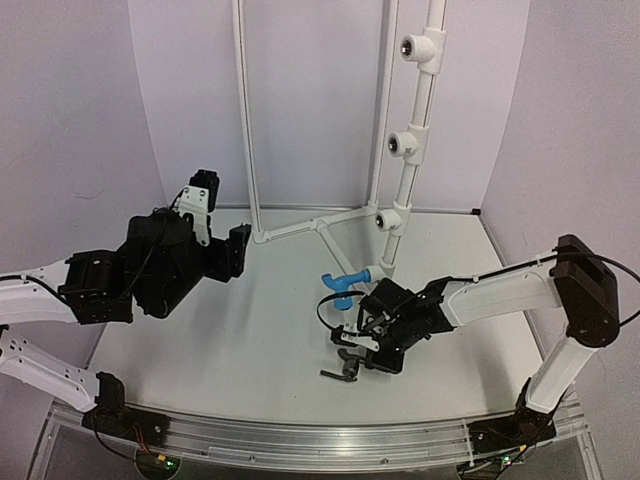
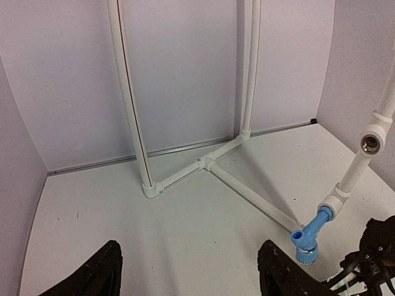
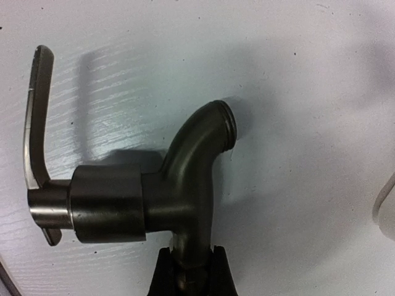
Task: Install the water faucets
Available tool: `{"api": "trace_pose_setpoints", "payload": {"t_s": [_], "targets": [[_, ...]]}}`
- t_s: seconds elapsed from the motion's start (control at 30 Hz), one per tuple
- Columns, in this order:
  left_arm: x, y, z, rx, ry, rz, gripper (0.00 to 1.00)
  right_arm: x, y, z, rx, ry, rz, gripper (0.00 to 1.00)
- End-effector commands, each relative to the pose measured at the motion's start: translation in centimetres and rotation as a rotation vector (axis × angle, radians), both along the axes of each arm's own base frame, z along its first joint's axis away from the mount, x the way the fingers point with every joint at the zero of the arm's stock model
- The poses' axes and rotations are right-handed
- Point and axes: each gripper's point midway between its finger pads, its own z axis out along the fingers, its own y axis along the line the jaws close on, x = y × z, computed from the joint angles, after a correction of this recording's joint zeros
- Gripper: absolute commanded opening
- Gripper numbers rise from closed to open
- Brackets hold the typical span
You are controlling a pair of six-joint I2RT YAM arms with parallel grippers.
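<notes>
While the right pincer [image 3: 190, 262] pinches tight the inlet stub of the black faucet [image 3: 179, 185], down by the bench's [image 1: 250, 360] near edge with its body crossways to the grip, the left pincer [image 2: 194, 280] gapes empty, well apart toward the left edge.

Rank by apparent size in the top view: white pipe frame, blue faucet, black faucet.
1. white pipe frame, largest.
2. blue faucet and black faucet look alike; the black one is partly covered, so unranked.
</notes>
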Motion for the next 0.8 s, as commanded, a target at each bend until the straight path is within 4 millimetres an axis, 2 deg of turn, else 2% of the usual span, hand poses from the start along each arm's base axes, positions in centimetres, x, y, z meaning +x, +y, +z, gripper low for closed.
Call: {"api": "trace_pose_setpoints", "payload": {"t_s": [0.0,0.2,0.3,0.4,0.43,0.5,0.57,0.67,0.77], "targets": [[-0.8,-0.9,0.8,-0.019,0.025,-0.085,0.77,0.2,1.1,5.3,0.108,-0.030,0.008,0.00],[-2.4,-3.6,0.2,-0.051,0.147,-0.240,0.81,0.4,2.6,11.0,0.208,-0.061,0.033,0.00],[-3.9,-5.0,0.8,-0.142,0.205,-0.350,0.82,0.4,3.6,15.0,0.293,-0.092,0.064,0.00],[-5.5,-5.7,1.7,-0.242,0.272,-0.440,0.82,-0.6,4.6,19.8,0.414,-0.109,0.130,0.00],[-6.0,-5.9,2.1,-0.255,0.279,-0.473,0.83,-1.2,4.8,20.7,0.435,-0.088,0.152,0.00],[-7.3,-6.6,2.5,-0.238,0.292,-0.564,0.88,-2.9,5.0,21.8,0.468,-0.007,0.199,0.00],[-8.7,-7.2,2.7,-0.156,0.273,-0.640,0.90,-4.7,4.9,21.9,0.482,0.077,0.246,0.00],[-10.5,-8.3,2.2,0.059,0.202,-0.737,0.92,-7.1,4.2,21.1,0.470,0.191,0.303,0.00],[-11.2,-8.5,1.7,0.240,0.153,-0.795,0.93,-8.8,3.4,21.2,0.459,0.264,0.351,0.00]]}}
